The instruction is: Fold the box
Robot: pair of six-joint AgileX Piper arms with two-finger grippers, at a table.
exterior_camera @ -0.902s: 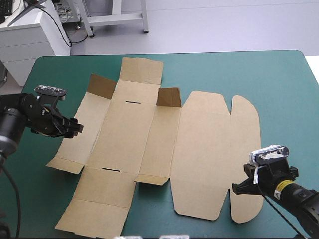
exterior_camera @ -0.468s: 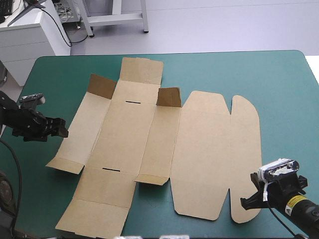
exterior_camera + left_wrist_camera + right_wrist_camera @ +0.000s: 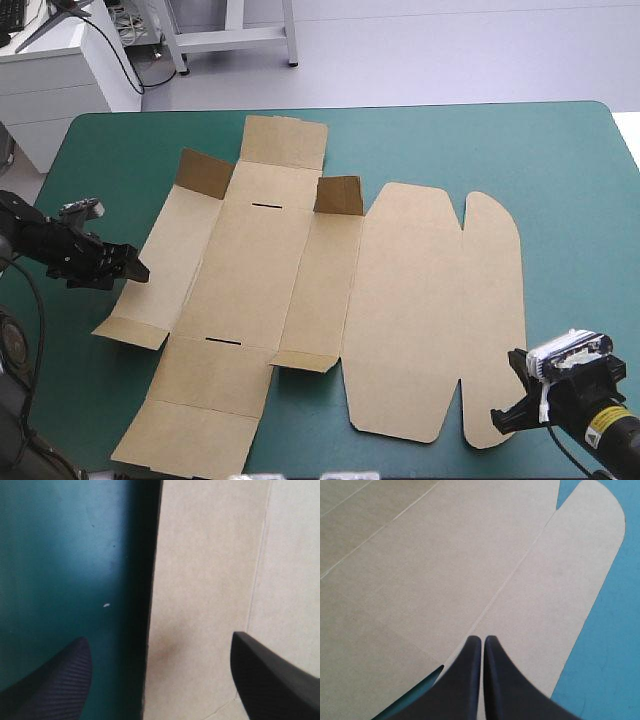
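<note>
The box lies opened out as 1 cut sheet of brown board in the middle of the teal-green counter, reaching from near the left edge well toward the right. Most of it is flat. 2 corner flaps on the far side stand partly up, showing darker inner faces, and 2 thin slots are cut in the long centre panel, 1 toward the far end and 1 toward the near end. At the sheet's right side the broad lid panel ends in a rounded tab.

The left tool sits low at the box's left edge, pointing in toward the board. Its 2 black fingers are spread wide and hold nothing. In the left wrist view 1 finger is over bare counter and the other over board, with the sheet's edge running between them beside a dark band of shadow.

The right tool is at the near right corner of the sheet, by the near end of the rounded tab. Its fingers are pressed together in 1 pointed arch with nothing between them, the tips above the board just beside the crease between lid panel and tab. Whether they touch the board I cannot tell.
</note>
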